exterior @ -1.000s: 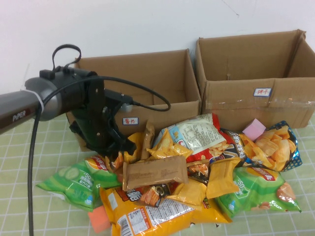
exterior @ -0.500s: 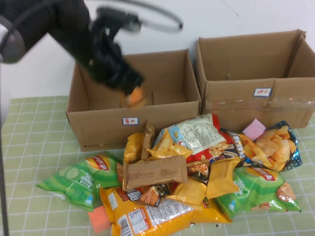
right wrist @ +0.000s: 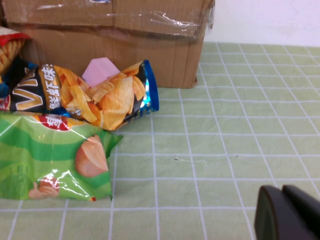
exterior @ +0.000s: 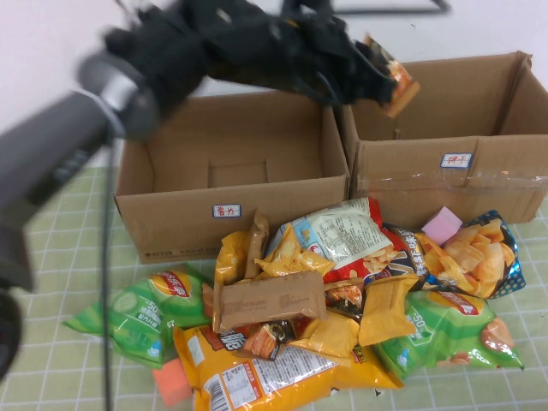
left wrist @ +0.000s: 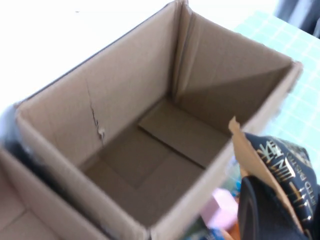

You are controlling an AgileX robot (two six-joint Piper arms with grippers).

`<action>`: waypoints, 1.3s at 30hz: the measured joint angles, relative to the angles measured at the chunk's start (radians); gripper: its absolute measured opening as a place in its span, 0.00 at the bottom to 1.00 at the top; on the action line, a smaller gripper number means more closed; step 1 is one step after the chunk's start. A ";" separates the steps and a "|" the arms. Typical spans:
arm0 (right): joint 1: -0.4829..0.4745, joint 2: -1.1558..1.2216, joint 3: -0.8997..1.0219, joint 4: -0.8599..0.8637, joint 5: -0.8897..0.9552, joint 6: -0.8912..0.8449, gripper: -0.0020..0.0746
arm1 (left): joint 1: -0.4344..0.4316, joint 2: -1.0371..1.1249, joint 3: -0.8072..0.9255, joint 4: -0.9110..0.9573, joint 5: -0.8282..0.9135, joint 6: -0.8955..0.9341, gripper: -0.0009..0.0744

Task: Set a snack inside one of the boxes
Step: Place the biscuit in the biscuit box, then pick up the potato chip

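Note:
The bright green Lay's bag (exterior: pixel 137 312) lies at the left of the snack pile on the table, untouched. The lower box (exterior: pixel 171 193) with the red-written label stands behind it, open. My left gripper (exterior: pixel 377 73) is raised over the back left corner of the taller box (exterior: pixel 428 180) with the blue-written label. It is shut on a small dark and orange snack packet (exterior: pixel 396 86). The left wrist view shows that packet (left wrist: pixel 280 160) in the gripper (left wrist: pixel 272 200) above the taller box's bare floor (left wrist: pixel 150 155). My right gripper (right wrist: pixel 282 212) is shut, well above the tablecloth.
A pile of chip bags and packets (exterior: pixel 342 282) lies in front of both boxes. The other green bag (right wrist: pixel 50 155) and a ridged-chip bag (right wrist: pixel 100 97) lie near my right gripper. A pink block lies by the taller box.
My left arm has lifted from the pile with the small packet, passed over the lower box and swung right to above the taller box.

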 joint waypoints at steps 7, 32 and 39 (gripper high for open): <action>0.000 0.000 0.000 0.000 0.000 0.000 0.02 | -0.049 0.123 0.000 -0.019 -0.247 0.044 0.13; 0.000 0.000 0.000 0.000 0.000 0.000 0.02 | -0.049 0.274 -0.031 -0.124 -0.467 0.087 0.71; 0.000 0.000 0.000 0.000 0.000 0.000 0.02 | -0.020 0.172 -0.080 -0.026 -0.288 0.209 0.57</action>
